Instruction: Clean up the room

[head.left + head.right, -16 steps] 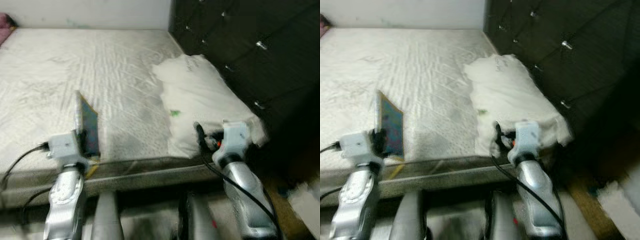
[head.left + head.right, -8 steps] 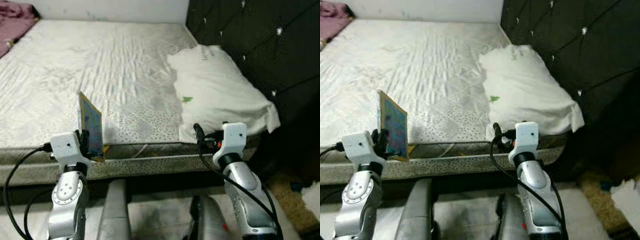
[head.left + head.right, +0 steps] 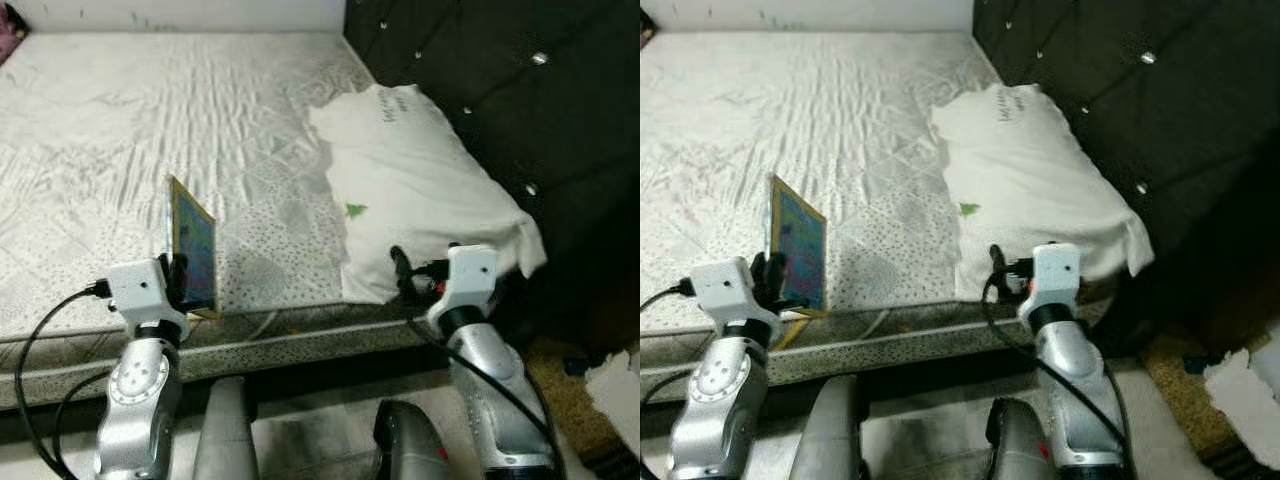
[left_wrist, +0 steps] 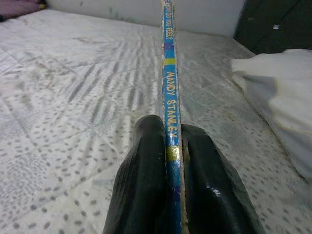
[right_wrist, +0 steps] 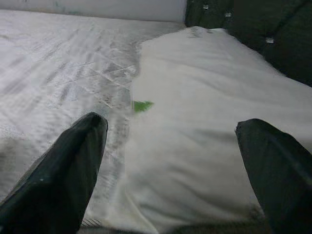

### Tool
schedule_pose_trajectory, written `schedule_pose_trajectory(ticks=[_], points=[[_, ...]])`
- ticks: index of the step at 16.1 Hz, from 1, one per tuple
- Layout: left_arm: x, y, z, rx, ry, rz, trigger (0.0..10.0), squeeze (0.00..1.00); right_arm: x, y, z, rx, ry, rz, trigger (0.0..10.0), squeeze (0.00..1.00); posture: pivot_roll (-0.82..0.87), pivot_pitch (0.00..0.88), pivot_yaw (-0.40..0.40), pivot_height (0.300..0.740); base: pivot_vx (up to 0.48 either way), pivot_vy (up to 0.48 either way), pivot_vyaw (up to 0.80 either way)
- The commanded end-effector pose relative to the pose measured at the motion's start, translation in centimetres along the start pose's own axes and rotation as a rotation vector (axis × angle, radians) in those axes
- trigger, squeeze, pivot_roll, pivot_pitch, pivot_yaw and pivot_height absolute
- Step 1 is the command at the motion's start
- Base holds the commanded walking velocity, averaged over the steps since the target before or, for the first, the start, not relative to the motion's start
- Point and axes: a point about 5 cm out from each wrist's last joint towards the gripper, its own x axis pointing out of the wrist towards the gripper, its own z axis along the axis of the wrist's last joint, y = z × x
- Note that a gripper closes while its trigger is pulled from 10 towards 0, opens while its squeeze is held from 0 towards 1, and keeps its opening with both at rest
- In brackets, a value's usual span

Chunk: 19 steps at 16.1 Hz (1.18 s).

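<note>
Over the mattress (image 3: 120,140), the left pincer (image 4: 171,146) pinches an upright book (image 3: 194,246); right pincer (image 5: 170,131) spread before the pillow (image 3: 420,190).

White pillow (image 3: 420,190) on bare mattress (image 3: 150,130)

Even dim light; views sharp; right wrist view slightly soft.

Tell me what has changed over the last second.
Nothing was picked up or released; the head camera and both grippers shifted a little. The left end effector stays shut on the thin book, held upright over the mattress edge. The right end effector stays open before the white pillow.
</note>
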Motion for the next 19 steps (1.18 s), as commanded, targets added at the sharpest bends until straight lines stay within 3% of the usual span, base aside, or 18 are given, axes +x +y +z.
schedule_pose_trajectory(ticks=[1, 4, 9, 10, 13, 14, 16, 17, 19], points=[[0.3, -0.3, 1.4, -0.007, -0.075, -0.009, 10.0, 0.00, -0.1, -0.6, 0.1, -0.008, -0.001, -0.019, 10.0, 0.00, 0.06, 0.017, -0.042, 0.578, 0.285, 0.000, 0.00], [1.0, -0.1, 1.5, -0.014, -0.078, -0.004, 10.0, 0.00, -0.1, -0.6, 0.1, -0.009, -0.002, -0.020, 10.0, 0.00, 0.05, 0.017, -0.042, 0.578, 0.000, 0.000, 0.00], [3.8, -1.0, 2.6, -0.077, -0.124, -0.026, 10.0, 0.00, -0.2, -1.1, 0.3, -0.024, -0.009, -0.031, 10.0, 0.00, 0.03, 0.012, -0.054, 0.578, 0.000, 0.000, 0.00], [4.9, -1.7, 2.4, -0.142, -0.111, -0.035, 10.0, 0.00, -0.4, -1.4, 0.4, -0.036, -0.009, -0.032, 10.0, 0.00, 0.02, 0.012, -0.057, 0.578, 0.000, 0.000, 0.00], [6.3, -3.1, 1.6, -0.243, -0.066, -0.086, 10.0, 0.00, -1.4, -2.8, 0.6, -0.077, 0.003, -0.043, 10.0, 0.00, -0.03, 0.019, -0.063, 0.578, 0.000, 0.000, 0.00], [7.4, -3.7, 0.6, -0.355, -0.003, -0.089, 10.0, 0.00, -2.5, -4.5, 0.6, -0.117, 0.028, -0.069, 10.0, 0.00, -0.06, 0.027, -0.067, 0.578, 0.000, 0.000, 0.00], [8.2, -4.4, -0.8, -0.467, 0.093, -0.082, 10.0, 0.00, -3.2, -5.8, 0.8, -0.146, 0.046, -0.089, 10.0, 0.00, -0.09, 0.037, -0.071, 0.578, 0.000, 0.000, 0.00], [8.4, -4.9, -1.4, -0.500, 0.137, -0.091, 10.0, 0.00, -3.4, -6.1, 0.9, -0.158, 0.049, -0.092, 10.0, 0.00, -0.10, 0.039, -0.071, 0.578, 0.000, 0.000, 0.00], [8.5, -6.6, -2.9, -0.458, 0.271, -0.163, 10.0, 0.00, -3.8, -6.2, 1.2, -0.172, 0.050, -0.079, 10.0, 0.00, -0.12, 0.041, -0.081, 0.578, 0.000, 0.000, 0.00]])
